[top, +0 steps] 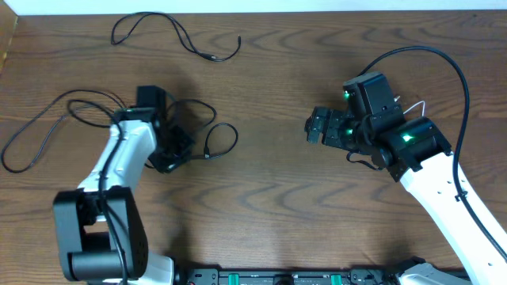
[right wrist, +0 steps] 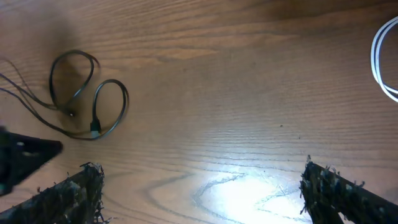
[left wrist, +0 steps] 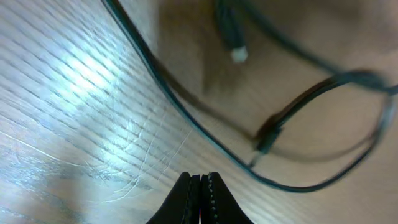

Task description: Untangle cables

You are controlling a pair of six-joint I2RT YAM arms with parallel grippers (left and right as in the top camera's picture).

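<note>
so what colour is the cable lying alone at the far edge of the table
The cable is black, clearest in the overhead view.

Wood-grain table [top: 269, 95], smooth with soft sheen, thin black cables [left wrist: 171, 93], matt rubbery, white cable [right wrist: 373, 56], glossy plastic

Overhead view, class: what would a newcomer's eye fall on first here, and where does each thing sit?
The tangle of looping black cables left of centre draws the eye, with the left gripper shut close beside it. On the other side, the right gripper hangs wide open over bare table. A lone black cable lies near the far edge, and a white cable peeks out by the right arm.
</note>
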